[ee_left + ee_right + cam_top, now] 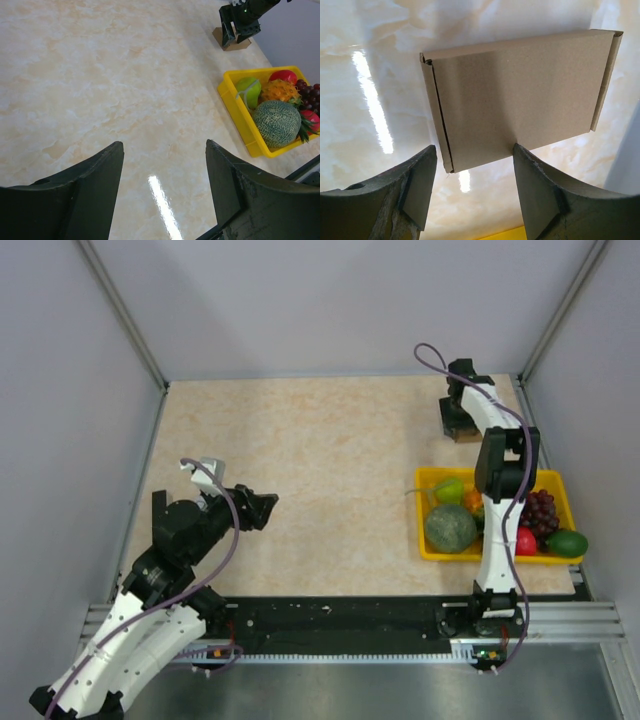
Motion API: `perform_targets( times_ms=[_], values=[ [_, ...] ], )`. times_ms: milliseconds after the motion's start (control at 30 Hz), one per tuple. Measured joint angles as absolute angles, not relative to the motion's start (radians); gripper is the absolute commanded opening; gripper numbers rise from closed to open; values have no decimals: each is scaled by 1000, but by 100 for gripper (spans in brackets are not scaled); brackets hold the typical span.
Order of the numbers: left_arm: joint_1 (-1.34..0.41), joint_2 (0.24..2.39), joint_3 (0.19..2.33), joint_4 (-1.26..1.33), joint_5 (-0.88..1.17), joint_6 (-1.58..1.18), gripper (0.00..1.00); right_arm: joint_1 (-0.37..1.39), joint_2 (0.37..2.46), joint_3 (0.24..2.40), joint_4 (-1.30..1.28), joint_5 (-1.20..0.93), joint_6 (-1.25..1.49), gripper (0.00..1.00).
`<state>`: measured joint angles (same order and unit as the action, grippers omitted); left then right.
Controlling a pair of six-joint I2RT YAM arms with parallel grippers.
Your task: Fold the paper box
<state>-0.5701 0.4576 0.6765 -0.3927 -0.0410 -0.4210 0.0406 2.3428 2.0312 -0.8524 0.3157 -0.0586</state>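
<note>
found the paper box (520,100) flat in the far right corner of the table (320,460), beneath the right gripper (472,150), jaws wide and empty. saw the left gripper (164,145) also spread, holding nothing. probably risked skidding the carton away if closed off-centre.

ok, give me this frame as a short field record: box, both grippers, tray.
box: flat brown cardboard paper box, lying on beige marbled table, far right
right gripper: open, poised over the box, not gripping
left gripper: open, empty, over bare table, near left
tray: yellow plastic tray of fruit, near right, apart from box
</note>
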Motion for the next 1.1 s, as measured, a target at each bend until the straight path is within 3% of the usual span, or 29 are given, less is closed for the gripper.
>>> perform_targets(
  times_ms=[267,533,667,867,1000,1100],
  values=[
    [-570,471,677,-383,-40,-408,74,-15,2345,2018,-839,320,-155,63],
    [-572,483,677,-373,-40,-393,75,8,2342,2019,-830,396,-181,81],
    [-572,487,677,-375,-40,-398,76,88,2302,2045,-868,482,-152,82],
    [-572,486,677,-377,-26,-440,76,397,1959,1929,-874,399,19,82],
    [-572,469,688,-403,-5,-477,76,656,1609,1655,-811,307,135,83],
    [-572,442,704,-433,7,-501,79,701,1365,1433,-801,266,202,89]
  ],
)
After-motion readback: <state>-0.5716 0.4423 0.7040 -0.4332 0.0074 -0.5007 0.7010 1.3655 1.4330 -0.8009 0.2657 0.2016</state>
